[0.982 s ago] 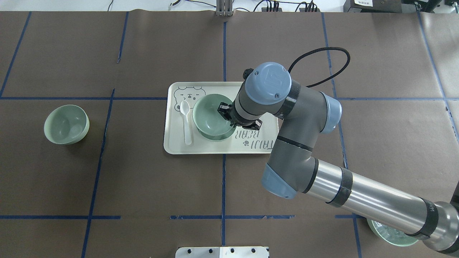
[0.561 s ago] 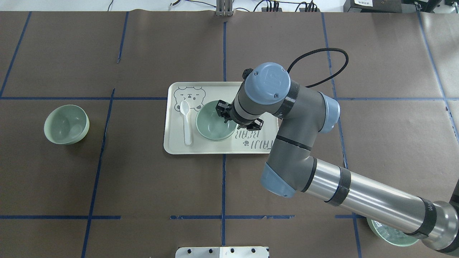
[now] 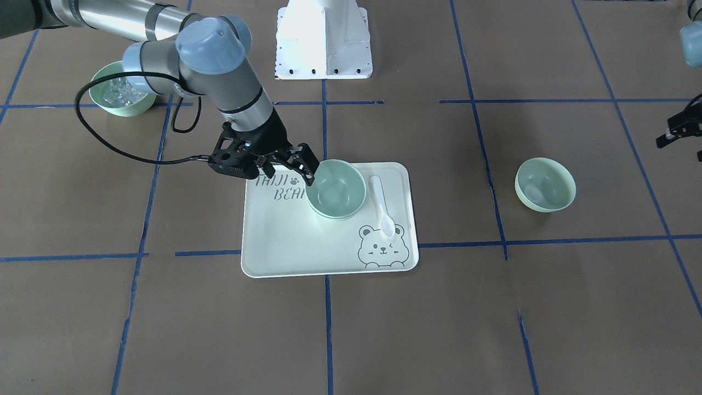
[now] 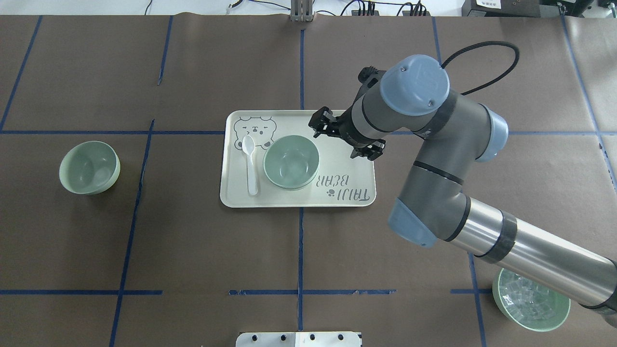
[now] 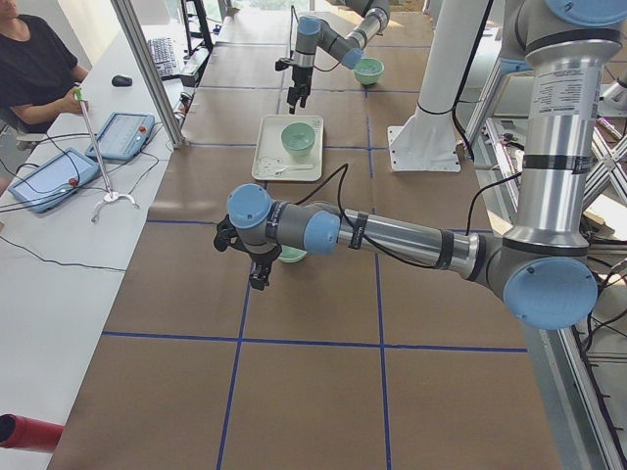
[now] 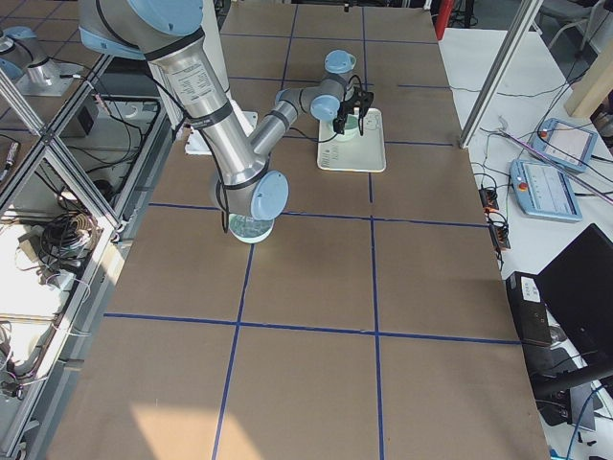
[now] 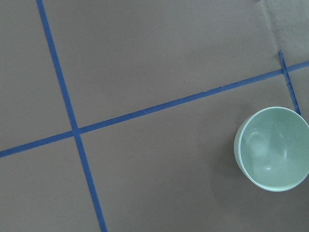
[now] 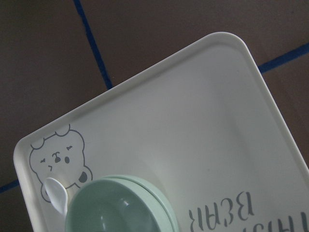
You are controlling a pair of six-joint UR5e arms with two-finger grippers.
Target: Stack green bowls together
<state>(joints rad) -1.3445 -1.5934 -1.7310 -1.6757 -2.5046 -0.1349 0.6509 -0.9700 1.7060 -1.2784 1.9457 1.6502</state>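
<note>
Two pale green bowls sit nested as one stack (image 4: 291,161) on the cream tray (image 4: 236,195). The stack also shows in the front view (image 3: 335,189) and in the right wrist view (image 8: 120,208), where two rims show. A third green bowl (image 4: 89,167) stands alone on the table at the left, also in the front view (image 3: 545,184) and the left wrist view (image 7: 273,148). My right gripper (image 4: 347,140) is open and empty, above the tray's far right part, just beside the stack (image 3: 263,163). My left gripper (image 3: 680,131) is outside the top view; it is open.
A white spoon (image 4: 249,164) lies on the tray left of the stack. A like green bowl with clear ice-like cubes (image 4: 530,299) stands at the near right, partly under my right arm. The robot's base (image 3: 323,38) is at the near middle.
My right gripper lowered the held bowl into the bowl on the tray, let go, and moved away to the right and back. The lone bowl has not moved.
</note>
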